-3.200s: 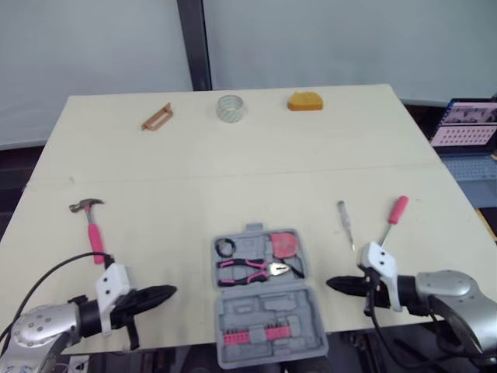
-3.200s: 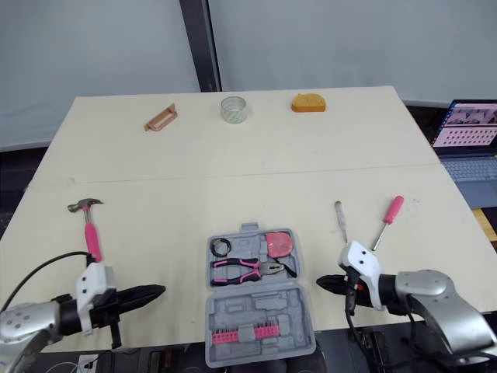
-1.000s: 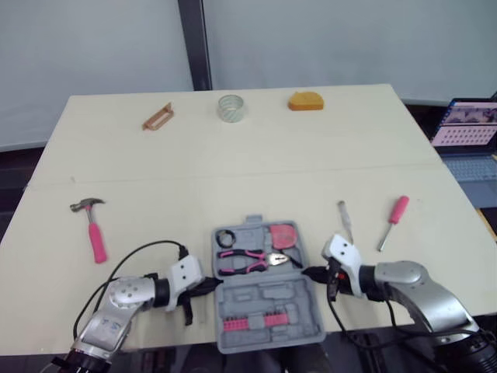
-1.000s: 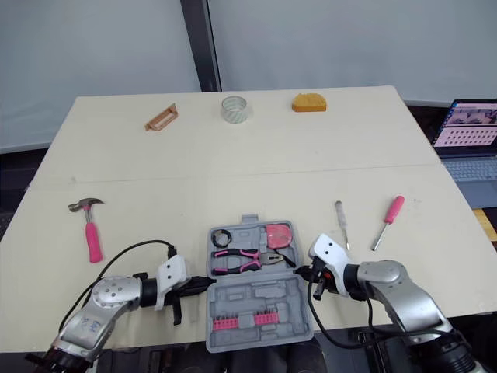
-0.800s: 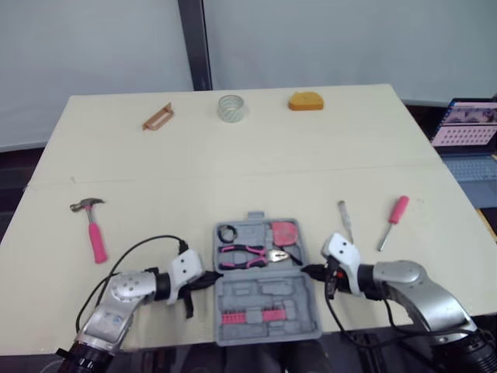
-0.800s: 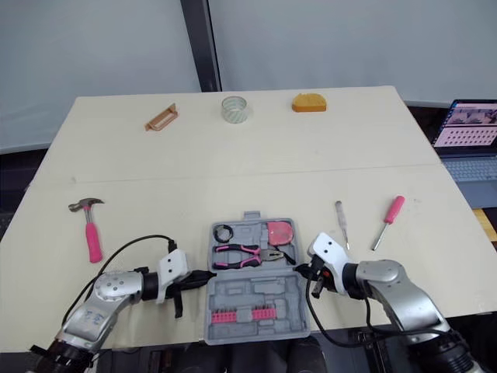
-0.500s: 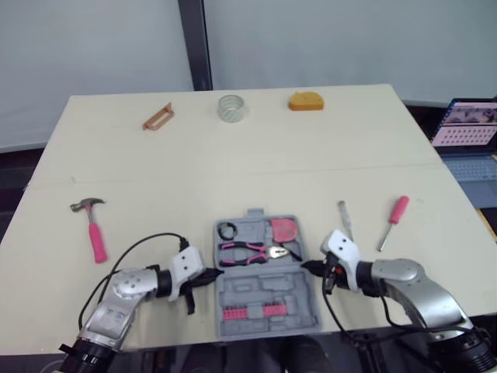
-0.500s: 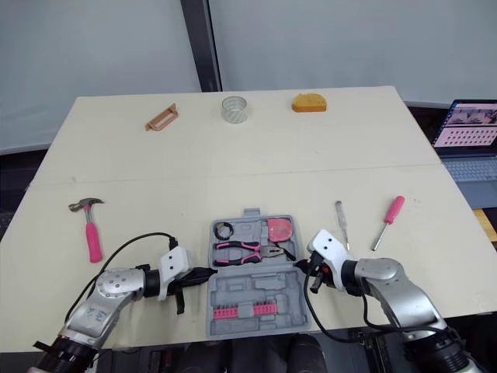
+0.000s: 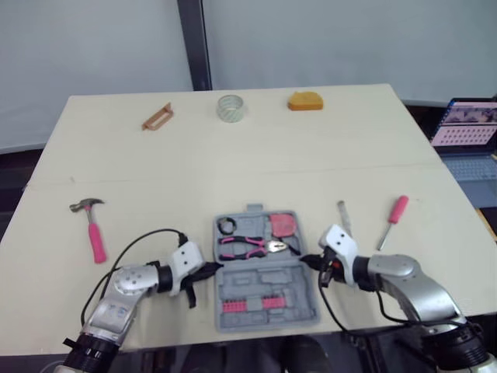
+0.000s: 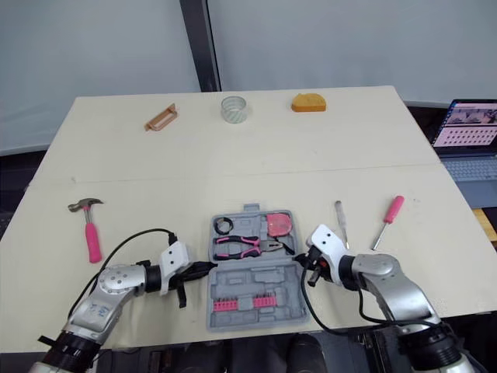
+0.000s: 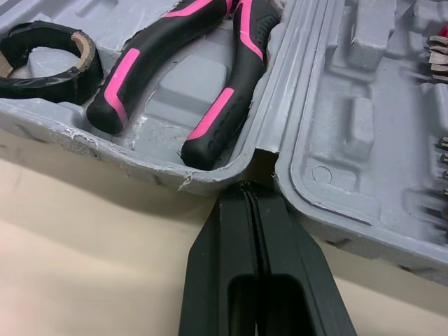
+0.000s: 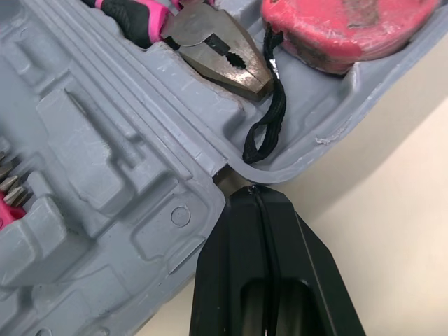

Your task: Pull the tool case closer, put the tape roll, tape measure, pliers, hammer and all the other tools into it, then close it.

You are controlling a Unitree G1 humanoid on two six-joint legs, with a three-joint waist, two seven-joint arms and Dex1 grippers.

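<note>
Left eye view, hammer (image 9: 92, 230) left of case (image 9: 269, 278), pink screwdriver (image 9: 392, 218) right

Head pair: mounted high, facing forward and down over the table (image 9: 233, 155); the two eyes give near-identical coverage, slightly offset.
Left wrist: very close, looking along the left gripper (image 11: 246, 187) at the tool case (image 11: 364, 126) hinge.
Right wrist: equally close, along the right gripper (image 12: 255, 192), at the opposite hinge end.
Shared: the pliers (image 11: 136, 73) appear in all views.

A pale cream table (image 9: 233, 148) stands in the middle, a faint seam (image 9: 155, 179) crossing it; behind, a plain grey-white wall (image 9: 349, 39) split by a dark upright post (image 9: 192, 43); off its right edge, an open laptop (image 9: 463, 126) glows.
</note>
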